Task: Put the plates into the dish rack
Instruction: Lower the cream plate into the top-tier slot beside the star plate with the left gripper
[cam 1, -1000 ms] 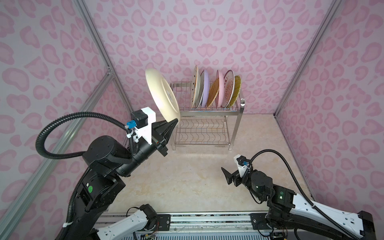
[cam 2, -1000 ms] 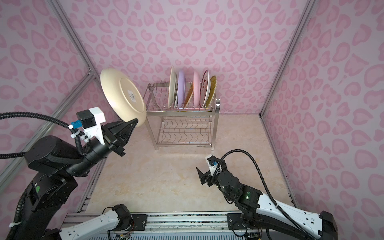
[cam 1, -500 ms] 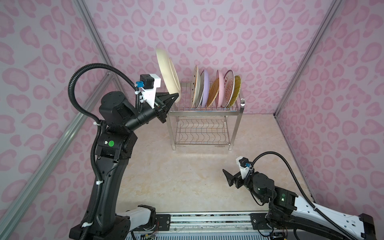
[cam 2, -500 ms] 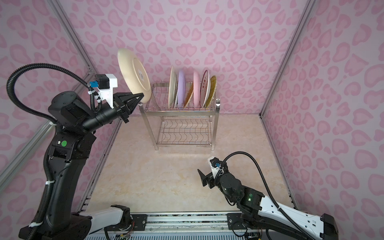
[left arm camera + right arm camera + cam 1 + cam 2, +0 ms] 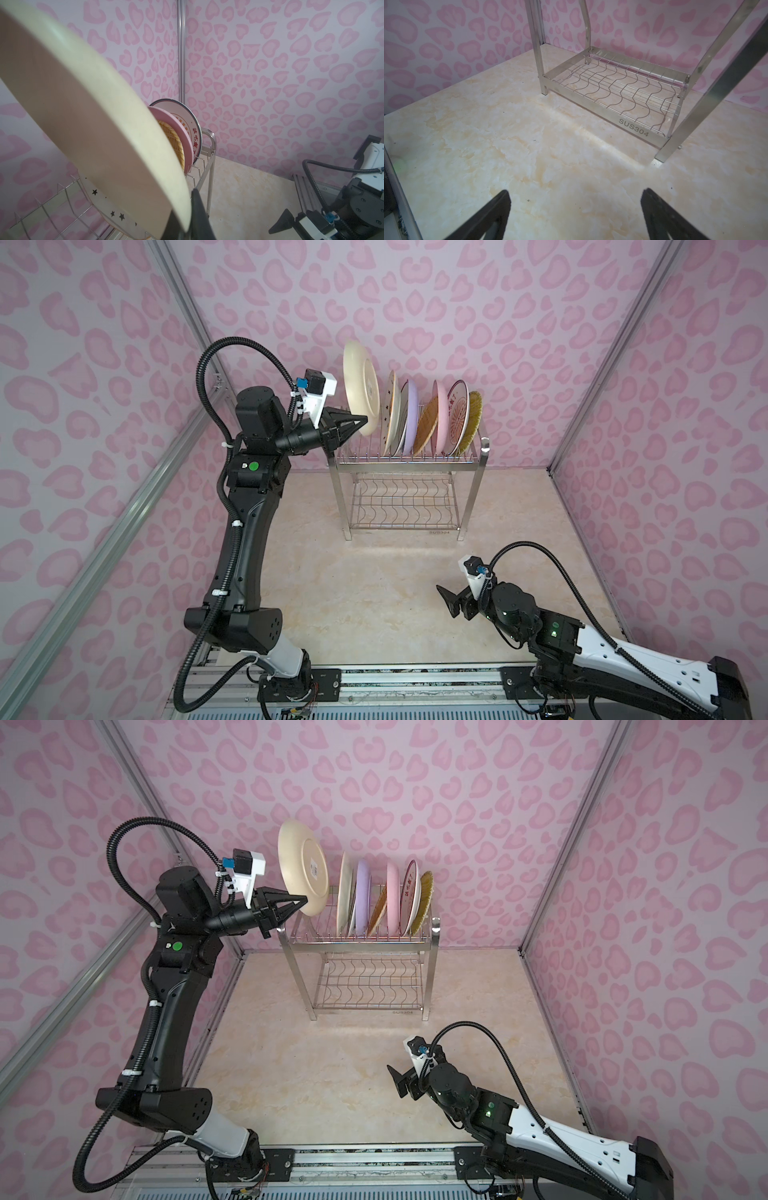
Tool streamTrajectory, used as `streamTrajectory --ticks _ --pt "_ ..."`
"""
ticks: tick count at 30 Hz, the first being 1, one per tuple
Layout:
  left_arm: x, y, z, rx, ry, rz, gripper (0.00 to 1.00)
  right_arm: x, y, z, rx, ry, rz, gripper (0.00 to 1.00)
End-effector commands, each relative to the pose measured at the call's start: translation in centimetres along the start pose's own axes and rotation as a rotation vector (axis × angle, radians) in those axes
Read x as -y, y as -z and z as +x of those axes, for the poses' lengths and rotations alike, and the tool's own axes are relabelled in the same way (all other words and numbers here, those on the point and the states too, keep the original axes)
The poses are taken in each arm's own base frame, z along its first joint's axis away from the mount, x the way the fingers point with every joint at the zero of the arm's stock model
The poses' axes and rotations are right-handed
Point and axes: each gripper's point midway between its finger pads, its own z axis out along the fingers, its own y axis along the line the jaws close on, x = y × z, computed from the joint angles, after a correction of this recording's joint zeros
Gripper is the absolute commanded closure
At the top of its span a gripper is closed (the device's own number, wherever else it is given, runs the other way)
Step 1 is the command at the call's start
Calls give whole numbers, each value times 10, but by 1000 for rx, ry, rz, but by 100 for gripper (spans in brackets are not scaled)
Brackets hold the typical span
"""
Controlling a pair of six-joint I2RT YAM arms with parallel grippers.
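Nearest, low over the marbled tabletop (image 5: 353, 593): right gripper (image 5: 446, 599), jaws spread wide, nothing between them, seen in the right wrist view (image 5: 575, 207) pointing toward the foot of the dish rack (image 5: 623, 122) and well apart from it. Farther back on the left, raised to the height of the rack's upper tier: left gripper (image 5: 361, 420), clamped tight on the lower rim of the plain cream plate (image 5: 359, 381), one dark finger (image 5: 197, 207) showing against the plate's edge in the left wrist view. Held on edge over the left end of the dish rack (image 5: 407, 466), higher than the others, top leaning away from the row; whether touching the prongs, cannot tell. Just beside it in the upper tier, standing between the prongs, in turn: star-patterned plate (image 5: 391, 414), lilac plate (image 5: 411, 414), orange woven-look plate (image 5: 428, 427) tilted, pink plate (image 5: 440, 414), orange-radial white plate (image 5: 459, 414), yellow striped plate (image 5: 475, 414) at the right end. Behind, against the pink-patterned wall (image 5: 415, 302), nothing more than the rack's back legs.
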Motion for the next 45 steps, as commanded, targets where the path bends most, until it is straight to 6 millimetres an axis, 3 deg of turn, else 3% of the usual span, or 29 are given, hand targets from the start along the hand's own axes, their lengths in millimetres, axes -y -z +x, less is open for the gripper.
streamTrajectory --ticks 1,11,21,39,45 --pt "-6 -6 4 -4 -37 29 96 -6 -4 -5 8 -14 -24 2" --pt "-35 -23 45 -73 10 29 96 -9 -11 -1 -22 -9 -29 2" --pt "-52 -32 81 -147 60 4 96 -15 -19 0 -34 -14 -45 2" --pt "-63 -45 112 -254 55 -65 96 -17 -21 1 -40 -25 -55 2" --pt "-57 -43 105 -277 4 -98 96 -18 -22 2 -43 -27 -58 2"
